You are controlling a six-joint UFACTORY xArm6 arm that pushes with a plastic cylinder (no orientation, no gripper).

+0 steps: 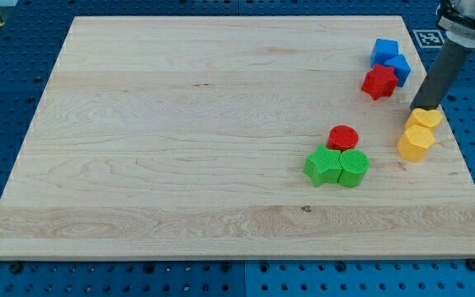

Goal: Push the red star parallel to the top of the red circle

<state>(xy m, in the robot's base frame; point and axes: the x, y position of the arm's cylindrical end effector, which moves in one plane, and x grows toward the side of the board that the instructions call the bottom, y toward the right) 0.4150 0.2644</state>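
No gripper here: my tip (416, 107), touching nothing I can tell, sits right of the red star (378, 82), which seems unpushed, far above the red circle (343, 136).

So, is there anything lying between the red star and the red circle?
No. In the camera view, only bare board separates the red star from the red circle. My tip is to the star's right, above the yellow blocks.

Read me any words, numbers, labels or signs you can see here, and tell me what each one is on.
No readable words or numbers.
One sign: a black-and-white square marker, a pattern without letters, at the view's top right behind the rod.
The board and blocks carry no text.
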